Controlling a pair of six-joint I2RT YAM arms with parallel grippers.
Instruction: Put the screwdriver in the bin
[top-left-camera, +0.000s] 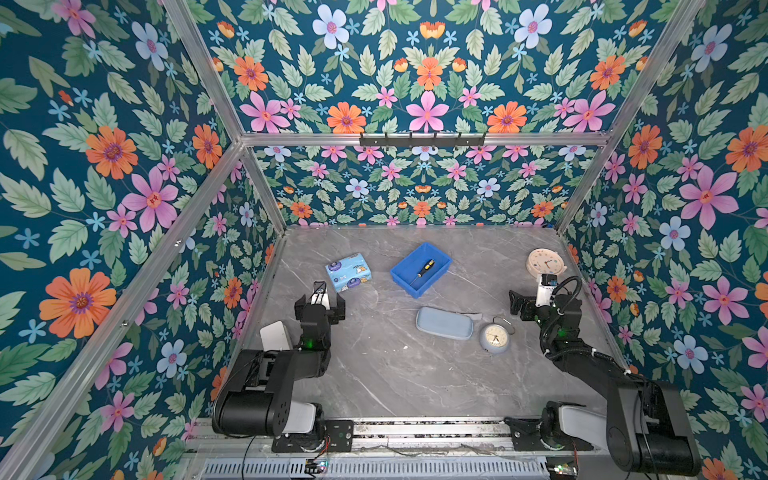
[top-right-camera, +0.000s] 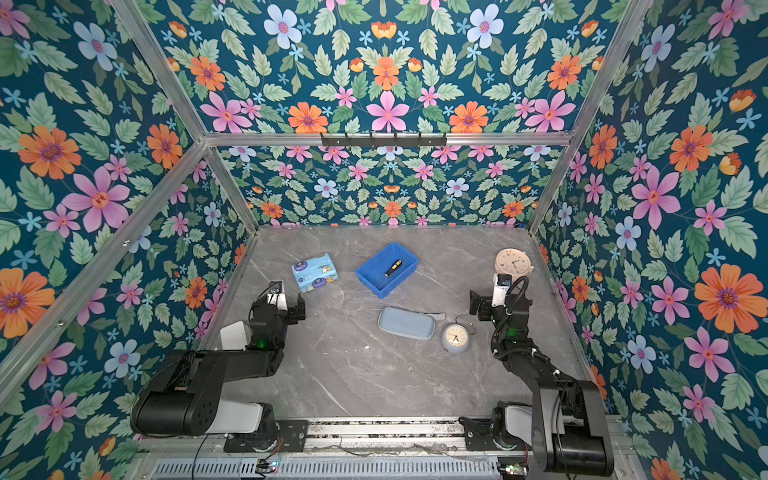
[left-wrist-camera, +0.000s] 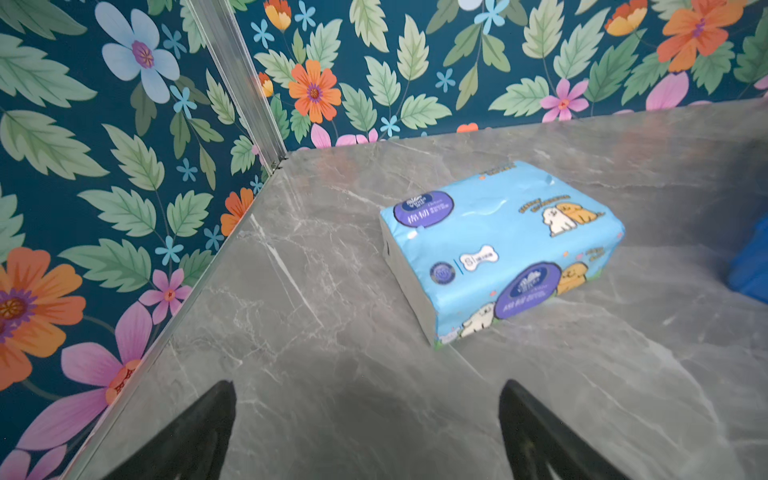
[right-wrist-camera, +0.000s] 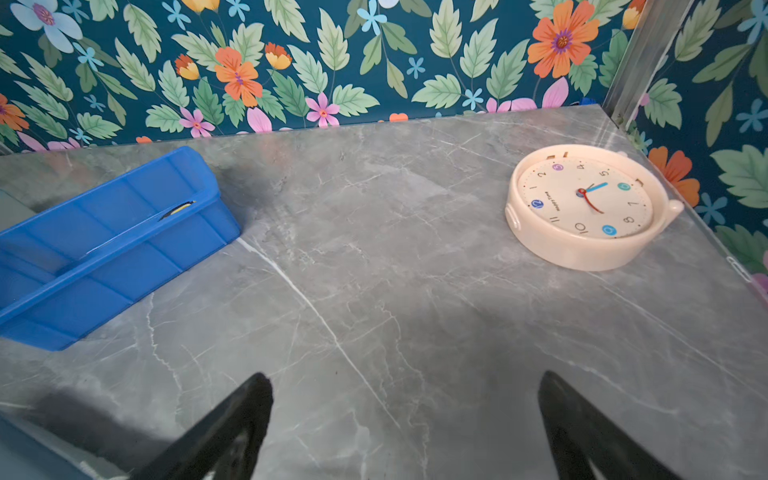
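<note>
The screwdriver (top-left-camera: 423, 272) (top-right-camera: 388, 272), black-handled with yellow accents, lies diagonally inside the bright blue bin (top-left-camera: 403, 282) (top-right-camera: 368, 282) at the middle back of the table. In the right wrist view only a sliver of the screwdriver (right-wrist-camera: 176, 210) shows over the bin's (right-wrist-camera: 104, 249) wall. My left gripper (top-left-camera: 320, 305) (left-wrist-camera: 368, 388) is open and empty, low over the table, left of the bin and in front of a tissue pack. My right gripper (top-left-camera: 536, 299) (right-wrist-camera: 405, 380) is also open and empty, off to the right of the bin. A corner of the bin (left-wrist-camera: 752, 266) shows in the left wrist view.
A blue tissue pack (top-left-camera: 348, 272) (left-wrist-camera: 498, 245) lies left of the bin. A pale blue flat case (top-left-camera: 444, 323) and a small blue alarm clock (top-left-camera: 494, 337) sit in front of it. A cream round clock (top-left-camera: 545, 262) (right-wrist-camera: 586, 208) lies at the back right. Floral walls enclose three sides.
</note>
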